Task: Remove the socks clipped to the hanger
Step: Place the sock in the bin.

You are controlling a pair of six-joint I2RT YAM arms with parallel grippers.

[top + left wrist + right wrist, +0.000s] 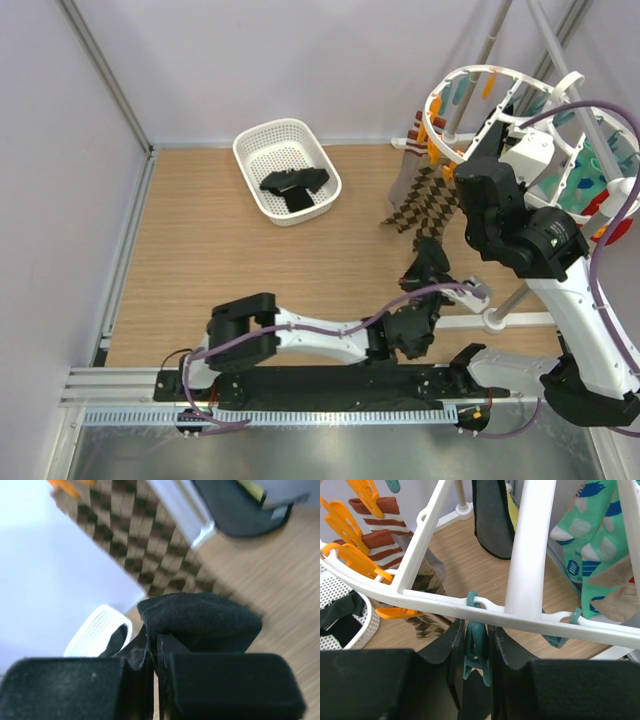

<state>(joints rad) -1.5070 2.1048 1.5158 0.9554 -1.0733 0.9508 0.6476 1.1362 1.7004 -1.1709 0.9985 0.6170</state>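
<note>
Left claw (pixel 156 642) clamped shut on a black sock (pixel 200 620), a brown-and-cream checked sock (pixel 145 535) hanging just beyond it and a white basket (pixel 95 632) farther off to its left on the wooden surface (pixel 280 580). Right claw (pixel 476 630), up at the white hanger (pixel 530 555), pinches a teal peg (pixel 472 655) dangling under the frame; a green sock (pixel 590 555) with white marks hangs beyond it to its right, a red striped sock (pixel 380 532) beyond it to its left.
</note>
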